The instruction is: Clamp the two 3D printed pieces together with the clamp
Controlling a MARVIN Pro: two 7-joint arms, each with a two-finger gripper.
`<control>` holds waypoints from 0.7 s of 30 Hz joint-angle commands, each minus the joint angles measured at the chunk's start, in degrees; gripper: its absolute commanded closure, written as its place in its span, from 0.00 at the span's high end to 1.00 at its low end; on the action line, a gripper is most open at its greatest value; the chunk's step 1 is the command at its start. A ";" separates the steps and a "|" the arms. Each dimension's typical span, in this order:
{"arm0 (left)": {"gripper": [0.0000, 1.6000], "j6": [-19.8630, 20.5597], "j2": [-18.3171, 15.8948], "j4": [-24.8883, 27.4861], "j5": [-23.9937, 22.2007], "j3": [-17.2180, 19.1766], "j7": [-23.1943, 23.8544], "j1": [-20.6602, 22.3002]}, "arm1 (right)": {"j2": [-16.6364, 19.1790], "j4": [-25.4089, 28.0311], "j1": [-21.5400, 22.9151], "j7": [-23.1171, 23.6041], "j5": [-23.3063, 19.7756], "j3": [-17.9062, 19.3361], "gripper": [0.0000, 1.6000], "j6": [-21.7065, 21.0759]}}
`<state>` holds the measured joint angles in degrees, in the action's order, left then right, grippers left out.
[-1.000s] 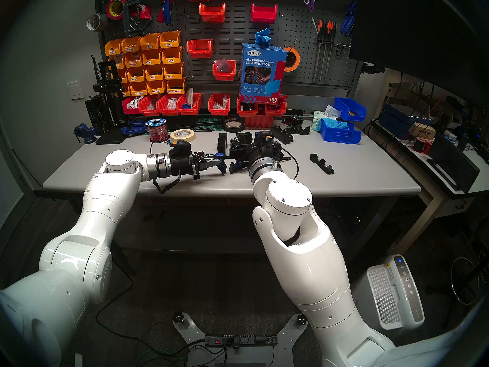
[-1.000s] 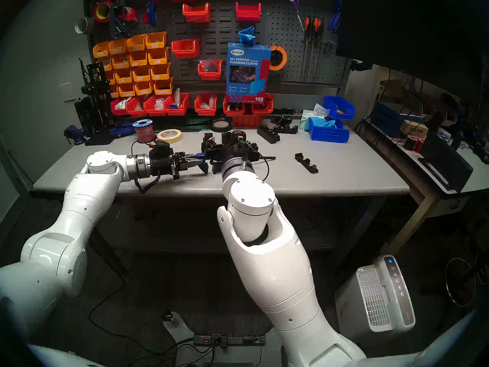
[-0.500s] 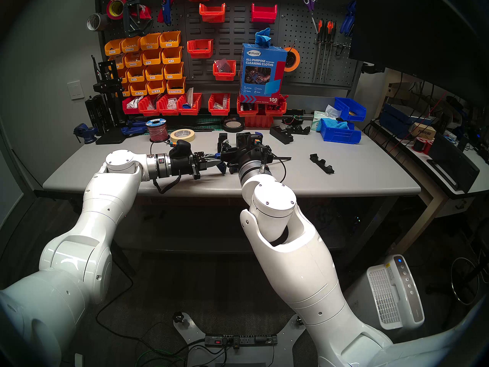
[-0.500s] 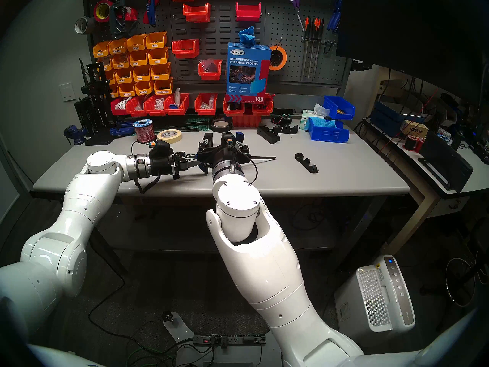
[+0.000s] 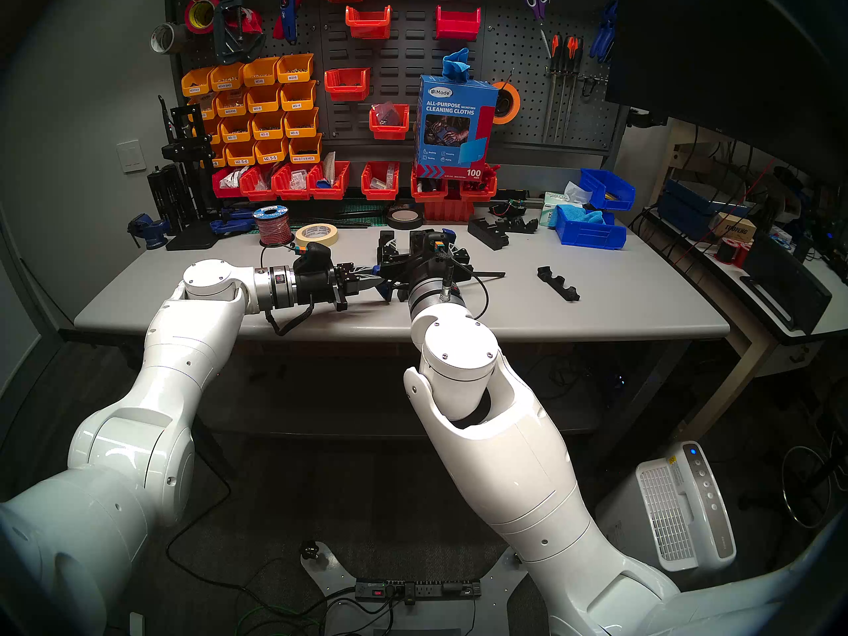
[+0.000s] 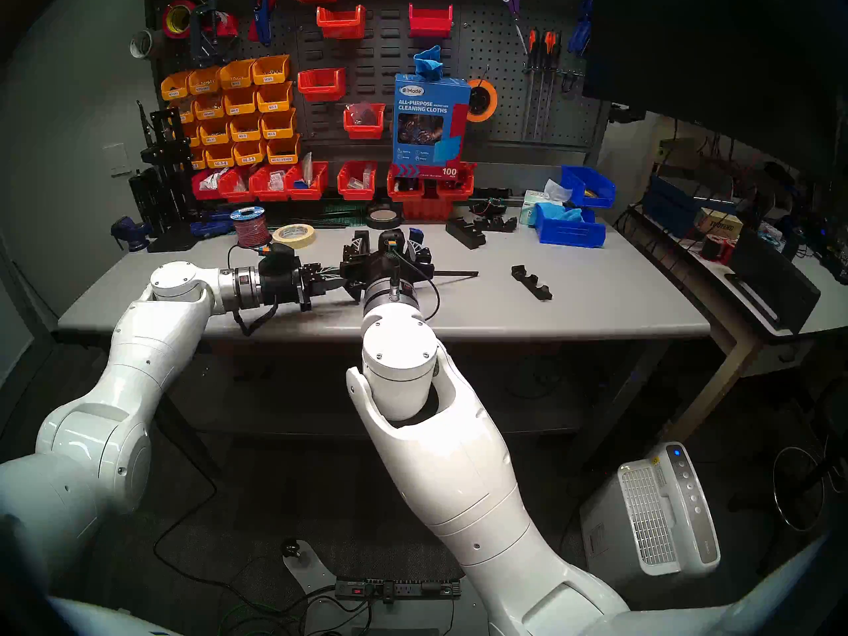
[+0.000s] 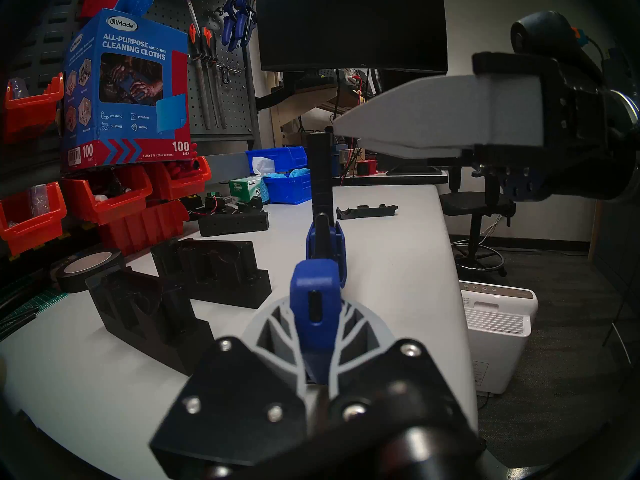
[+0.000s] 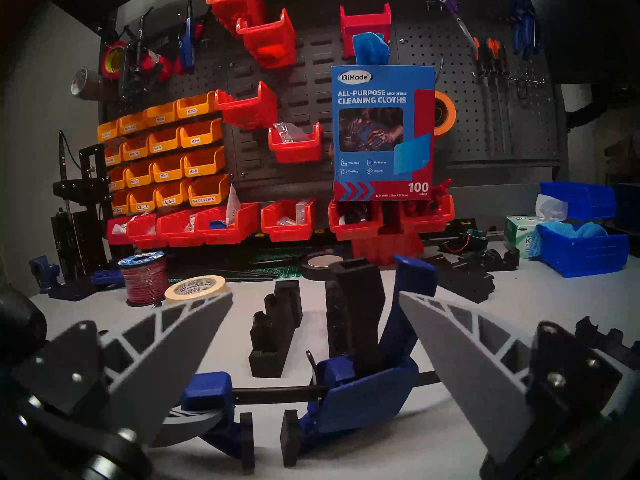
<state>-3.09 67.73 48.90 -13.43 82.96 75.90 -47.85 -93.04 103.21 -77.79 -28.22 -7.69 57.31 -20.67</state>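
Note:
The blue clamp (image 8: pixel 363 399) lies across the table's middle, jaws pointing down and its handle and blue trigger (image 8: pixel 412 295) pointing up. Its thin black bar (image 5: pixel 486 275) sticks out to the right. My left gripper (image 7: pixel 317 306) is shut on the clamp's left jaw end (image 8: pixel 207 391). The clamp's two small black jaw pads (image 8: pixel 246 441) (image 8: pixel 289 437) stand upright, one on each jaw, with an empty gap between them. My right gripper (image 8: pixel 315 295) is open above the clamp, one finger (image 8: pixel 180 334) on each side of the handle, touching nothing.
Two larger black angular blocks (image 7: pixel 149 316) (image 7: pixel 214 271) stand just behind the clamp. A notched black strip (image 5: pixel 557 282) lies to the right. Masking tape (image 5: pixel 316 233), a wire spool (image 5: pixel 271 224), a black tape roll (image 5: pixel 404 217) and blue bins (image 5: pixel 589 229) sit farther back.
My right arm has swung left, bringing its open gripper over the clamp's handle. The left arm and the clamp have stayed put.

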 commanded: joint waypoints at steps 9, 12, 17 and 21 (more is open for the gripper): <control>0.00 -0.15 0.04 0.97 -0.47 0.67 -0.12 1.88 | 0.65 4.90 1.14 -2.37 2.84 -0.79 1.00 -0.87; 0.00 -0.15 0.05 0.97 -0.47 0.67 -0.12 1.88 | 0.83 5.31 0.84 -2.91 3.06 -0.89 1.00 -1.18; 0.00 -0.15 0.05 0.97 -0.47 0.69 -0.11 1.89 | 1.09 5.35 0.43 -3.67 3.24 -0.99 1.00 -1.41; 0.00 -0.15 0.06 0.96 -0.46 0.69 -0.11 1.89 | 1.14 4.81 0.41 -3.98 3.20 -1.09 1.00 -1.42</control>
<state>-3.09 67.75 48.89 -13.39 83.00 75.93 -47.85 -91.96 106.31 -78.16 -31.70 -5.32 56.18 -22.38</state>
